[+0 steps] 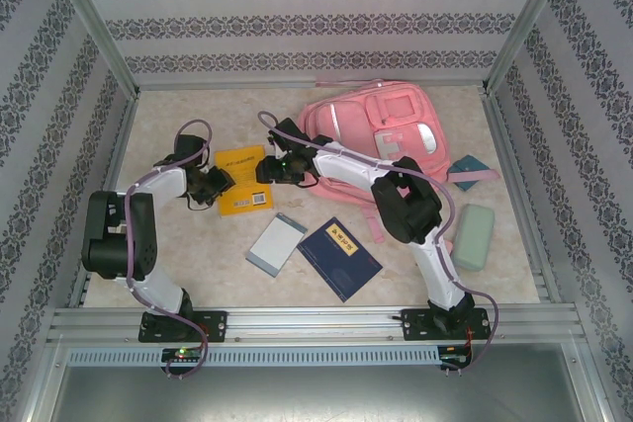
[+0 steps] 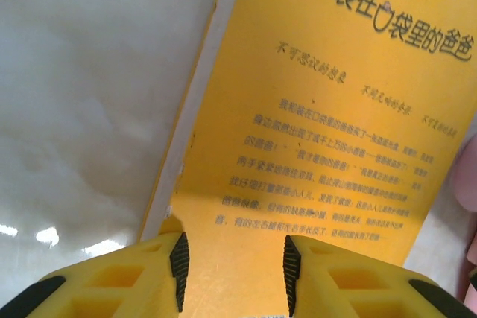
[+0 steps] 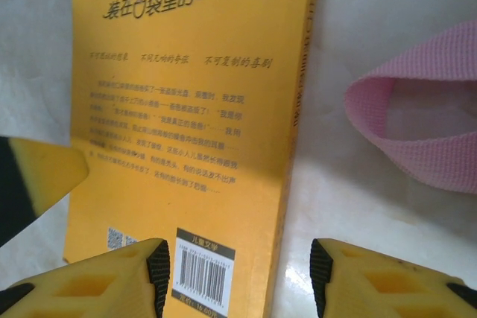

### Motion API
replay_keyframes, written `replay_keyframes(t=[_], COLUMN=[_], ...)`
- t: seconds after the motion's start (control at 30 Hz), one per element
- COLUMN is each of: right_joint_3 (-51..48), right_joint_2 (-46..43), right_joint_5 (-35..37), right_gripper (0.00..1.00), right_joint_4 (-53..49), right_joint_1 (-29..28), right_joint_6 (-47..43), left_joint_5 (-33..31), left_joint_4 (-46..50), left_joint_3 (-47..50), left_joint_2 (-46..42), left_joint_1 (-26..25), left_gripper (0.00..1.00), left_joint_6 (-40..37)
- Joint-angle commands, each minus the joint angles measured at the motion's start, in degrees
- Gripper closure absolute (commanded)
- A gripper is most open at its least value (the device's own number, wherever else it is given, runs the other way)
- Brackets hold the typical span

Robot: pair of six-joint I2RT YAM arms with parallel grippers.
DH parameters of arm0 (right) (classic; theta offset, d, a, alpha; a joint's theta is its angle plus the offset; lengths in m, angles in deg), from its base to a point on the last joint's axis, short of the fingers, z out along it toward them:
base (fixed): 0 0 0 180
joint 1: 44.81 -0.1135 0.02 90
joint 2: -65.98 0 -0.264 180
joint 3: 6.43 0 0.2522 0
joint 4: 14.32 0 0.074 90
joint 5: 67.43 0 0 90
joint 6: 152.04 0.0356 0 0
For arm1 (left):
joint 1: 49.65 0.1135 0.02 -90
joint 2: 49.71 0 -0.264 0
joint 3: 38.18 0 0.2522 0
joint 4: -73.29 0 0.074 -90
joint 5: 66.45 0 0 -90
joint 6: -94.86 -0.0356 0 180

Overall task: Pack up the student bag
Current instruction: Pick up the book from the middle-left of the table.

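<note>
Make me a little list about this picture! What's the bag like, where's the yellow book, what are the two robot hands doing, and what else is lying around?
bag: large pink fabric backpack, lying flat at the far side of the table
book: thin yellow paperback, flat on the table beside the backpack, not packed yet
left gripper: jaws apart over the paperback's cover
right gripper: jaws apart, astride the paperback's spine edge
also there: dark blue book, grey notebook, pale green pencil case
</note>
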Motion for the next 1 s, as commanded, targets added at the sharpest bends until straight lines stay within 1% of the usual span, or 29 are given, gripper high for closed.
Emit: replay_keyframes(t=[0.0,0.1,0.2,0.33,0.4,0.47,0.53,0.6,0.73,0.87,0.97], right_joint_3=[1.73,2.02,2.5,3.66,4.31,5.09,5.74,6.37,8.39,8.52,6.24], right_joint_2=[1.52,2.4,3.31,4.94,5.82,6.89,7.92,8.77,9.71,9.72,7.08], right_joint_5=[-0.08,-0.14,0.19,0.21,-0.05,-0.54,-1.22,-3.2,-9.0,-18.21,-22.41], right_gripper=[0.46,0.47,0.47,0.48,0.48,0.49,0.5,0.52,0.53,0.57,0.6], right_joint_4=[0.28,0.2,0.11,-0.15,-0.29,-0.39,-0.51,0.08,2.63,9.85,16.59], right_joint_1=[-0.69,-0.59,-0.6,-0.69,-0.8,-1.0,-1.21,-1.64,-3.2,-3.93,-3.93], right_joint_6=[0.36,0.53,0.55,0.62,0.71,0.86,1.27,1.96,3.47,8.85,12.32], left_joint_5=[-2.73,-5.34,-6.8,-3.75,-3.25,-2.59,-1.72,-1.21,0.01,1.04,1.42], left_joint_4=[6.86,9.59,9.2,6.72,5.58,4.34,3.52,2.96,1.49,0.91,0.74], left_joint_3=[-2.55,-4.57,-4.1,-2.3,-1.12,0.13,1.06,1.76,2.99,3.29,3.27], left_joint_2=[-2.09,-1.06,0.36,3.63,4.44,4.81,5.13,5.3,4.96,5.12,4.95], left_joint_1=[-0.36,0.24,0.43,0.47,0.43,0.43,0.43,0.31,0.34,0.3,0.27], left_gripper=[0.58,0.57,0.57,0.6,0.62,0.65,0.7,0.71,0.73,0.73,0.73], left_joint_6=[-1.84,-4.38,-5.66,-5.43,-4.78,-4.23,-3.95,-3.62,-2.99,-2.9,-2.9])
